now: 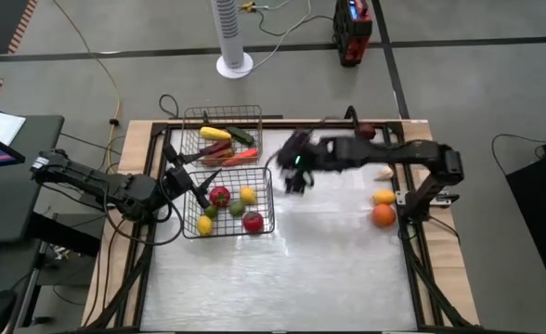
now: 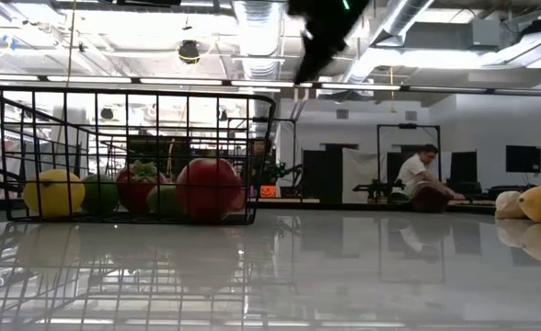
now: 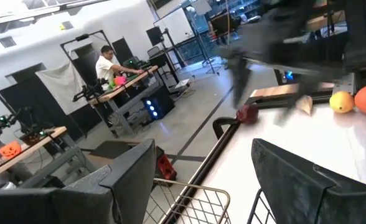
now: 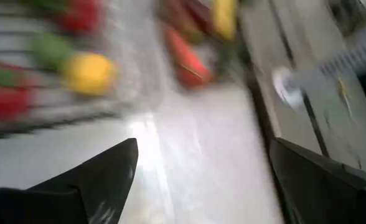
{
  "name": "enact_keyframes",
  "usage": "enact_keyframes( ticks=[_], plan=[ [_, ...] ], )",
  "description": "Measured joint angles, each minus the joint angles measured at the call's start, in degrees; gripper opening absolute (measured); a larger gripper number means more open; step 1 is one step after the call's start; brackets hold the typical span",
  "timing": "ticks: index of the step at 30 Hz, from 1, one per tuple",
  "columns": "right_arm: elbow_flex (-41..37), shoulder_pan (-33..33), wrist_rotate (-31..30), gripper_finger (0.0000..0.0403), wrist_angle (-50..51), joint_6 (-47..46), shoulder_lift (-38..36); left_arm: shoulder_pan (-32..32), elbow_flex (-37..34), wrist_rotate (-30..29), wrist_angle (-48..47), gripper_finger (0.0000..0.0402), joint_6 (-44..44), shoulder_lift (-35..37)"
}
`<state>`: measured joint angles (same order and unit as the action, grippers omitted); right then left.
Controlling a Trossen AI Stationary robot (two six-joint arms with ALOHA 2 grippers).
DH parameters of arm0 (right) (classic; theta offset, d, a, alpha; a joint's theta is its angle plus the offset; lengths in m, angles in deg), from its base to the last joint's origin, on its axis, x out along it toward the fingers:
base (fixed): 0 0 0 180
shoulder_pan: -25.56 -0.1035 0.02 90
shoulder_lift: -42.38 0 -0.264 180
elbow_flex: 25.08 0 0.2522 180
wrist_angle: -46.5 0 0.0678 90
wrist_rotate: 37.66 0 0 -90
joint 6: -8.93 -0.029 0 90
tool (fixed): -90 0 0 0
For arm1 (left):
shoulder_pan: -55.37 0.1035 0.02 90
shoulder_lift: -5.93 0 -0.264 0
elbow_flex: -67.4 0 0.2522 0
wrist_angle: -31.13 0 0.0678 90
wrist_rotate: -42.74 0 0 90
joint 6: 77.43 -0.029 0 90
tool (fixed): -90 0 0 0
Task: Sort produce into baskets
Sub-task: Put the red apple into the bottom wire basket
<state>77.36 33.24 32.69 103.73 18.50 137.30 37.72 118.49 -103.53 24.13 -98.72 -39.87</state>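
Resting at the table's left edge, the left gripper (image 1: 182, 178) holds its fingers spread and empty beside the near basket (image 1: 269, 197), which contains a yellow lemon (image 1: 204, 224), a strawberry (image 1: 219, 195) and a red apple (image 1: 253, 222); behind it, the far basket (image 1: 257, 119) holds long peppers and a carrot (image 1: 240, 157). At centre, the right gripper (image 1: 294, 178) hangs above bare table, fingers parted and empty. Farther right, an orange (image 1: 383, 215) and a yellow fruit (image 1: 383, 197) lie unsorted.
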Motion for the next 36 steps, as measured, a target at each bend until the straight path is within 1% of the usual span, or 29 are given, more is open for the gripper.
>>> enact_keyframes(
  ticks=[4, 8, 11, 13, 16, 19, 22, 24, 28, 33, 36],
  plan=[
    [-9.3, 8.4, -0.4, 0.0387, -1.1, -2.5, -7.3, 0.0, 0.0, 0.0, -0.1, 0.0253, 0.1, 0.0],
    [-21.7, 18.8, -1.5, 0.0386, -8.2, -3.6, -13.7, 0.0, 0.0, 0.0, -0.1, 0.0253, 0.1, 0.0],
    [-29.1, 27.7, -1.6, 0.0386, -13.2, -3.7, -16.4, 0.0, 0.0, 0.1, -0.1, 0.0253, 0.6, 0.0],
    [-31.4, 33.6, 0.1, 0.0386, -13.6, -3.4, -16.4, 0.0, 0.0, 0.1, 0.0, 0.0253, 1.1, 0.0],
    [-32.1, 41.7, 5.3, 0.0391, -12.7, -3.1, -13.6, 0.0, 0.0, 0.1, 0.3, 0.0253, 1.0, 0.0],
    [-31.2, 47.3, 8.3, 0.0398, -12.2, -3.1, -9.9, 0.0, 0.0, 0.1, 0.3, 0.0253, 1.0, 0.0],
    [-29.8, 50.4, 8.4, 0.0398, -9.7, -2.6, -5.9, 0.0, 0.0, 0.1, 0.3, 0.0253, 1.0, 0.0],
    [-29.1, 51.2, 6.9, 0.0399, -8.5, -2.2, -3.6, 0.0, 0.0, 0.1, 0.3, 0.0253, 1.0, 0.0],
    [-28.7, 51.6, 3.3, 0.0399, -6.3, -1.4, -0.2, 0.0, 0.0, 0.1, 0.3, 0.0253, 0.8, 0.0],
    [-28.7, 51.7, 2.9, 0.0399, -3.2, -1.6, 3.6, 0.0, 0.0, 0.3, 0.2, 0.0253, 0.8, 0.0],
    [-28.7, 51.6, 1.7, 0.0396, -4.2, -1.5, 5.7, 0.0, 0.0, 0.2, 0.2, 0.0253, 0.8, 0.0]
  ],
)
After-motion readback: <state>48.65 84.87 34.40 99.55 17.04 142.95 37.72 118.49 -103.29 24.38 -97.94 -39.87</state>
